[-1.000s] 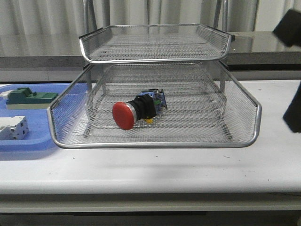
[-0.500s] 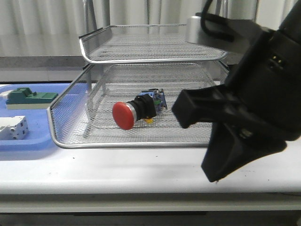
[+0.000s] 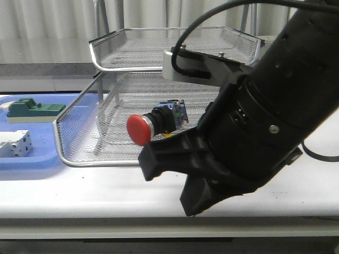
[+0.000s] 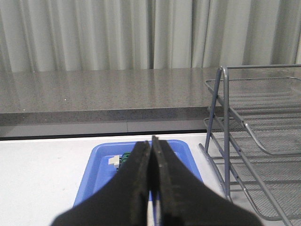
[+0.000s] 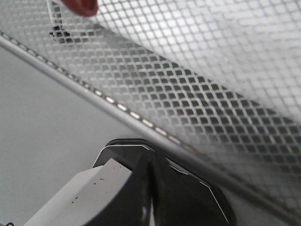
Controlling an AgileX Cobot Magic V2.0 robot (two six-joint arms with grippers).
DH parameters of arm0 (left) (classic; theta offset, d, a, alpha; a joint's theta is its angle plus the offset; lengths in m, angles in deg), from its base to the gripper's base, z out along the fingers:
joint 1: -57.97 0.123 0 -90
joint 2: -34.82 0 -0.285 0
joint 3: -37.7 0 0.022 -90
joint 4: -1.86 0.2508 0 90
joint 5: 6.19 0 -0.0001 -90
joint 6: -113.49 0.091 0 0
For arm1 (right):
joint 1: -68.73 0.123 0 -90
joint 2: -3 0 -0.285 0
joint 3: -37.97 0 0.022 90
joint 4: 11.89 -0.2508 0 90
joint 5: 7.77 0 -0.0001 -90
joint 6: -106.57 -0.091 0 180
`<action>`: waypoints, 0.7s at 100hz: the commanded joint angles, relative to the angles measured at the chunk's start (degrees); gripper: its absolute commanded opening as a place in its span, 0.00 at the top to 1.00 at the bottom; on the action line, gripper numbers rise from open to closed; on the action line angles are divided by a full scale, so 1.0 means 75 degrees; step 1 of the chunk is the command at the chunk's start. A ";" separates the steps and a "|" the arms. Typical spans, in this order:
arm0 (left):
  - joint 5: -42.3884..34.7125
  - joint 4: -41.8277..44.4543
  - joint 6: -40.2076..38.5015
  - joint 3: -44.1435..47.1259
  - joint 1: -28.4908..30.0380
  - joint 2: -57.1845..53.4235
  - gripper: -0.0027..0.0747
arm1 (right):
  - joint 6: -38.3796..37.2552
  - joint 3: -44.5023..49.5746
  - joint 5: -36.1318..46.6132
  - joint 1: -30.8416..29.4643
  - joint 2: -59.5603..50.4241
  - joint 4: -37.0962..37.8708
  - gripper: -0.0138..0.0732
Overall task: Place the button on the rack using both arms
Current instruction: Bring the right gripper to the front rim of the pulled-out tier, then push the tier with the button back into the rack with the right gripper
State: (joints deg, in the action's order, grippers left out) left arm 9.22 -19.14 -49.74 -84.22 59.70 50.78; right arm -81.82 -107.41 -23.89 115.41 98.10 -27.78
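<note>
Button (image 3: pixel 153 123): round glossy red head, black body, lying on its side in the rack's lower tray.
Rack (image 3: pixel 175 159): silver diamond wire mesh, smooth rounded rim.
Right gripper (image 5: pixel 149 188): matte black fingers pressed together, empty, beside the rim.
Left gripper (image 4: pixel 151 176): black fingers together, above blue plastic tray (image 4: pixel 101 160).

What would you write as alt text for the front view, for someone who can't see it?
A red-headed button lies on its side in the lower tray of a silver wire-mesh rack, while a bulky black right arm fills the foreground in front of the rack. A blue tray with small parts sits at the left.
</note>
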 commanded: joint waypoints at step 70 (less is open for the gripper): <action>-0.0625 -0.0139 -0.0052 -0.0215 0.0032 0.0076 0.99 | 0.0203 -0.0266 0.2101 -0.1297 -0.0134 0.0216 0.91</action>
State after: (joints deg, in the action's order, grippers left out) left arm 9.22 -19.26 -49.74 -84.22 59.70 50.78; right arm -81.25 -107.41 -14.26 108.03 98.37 -27.20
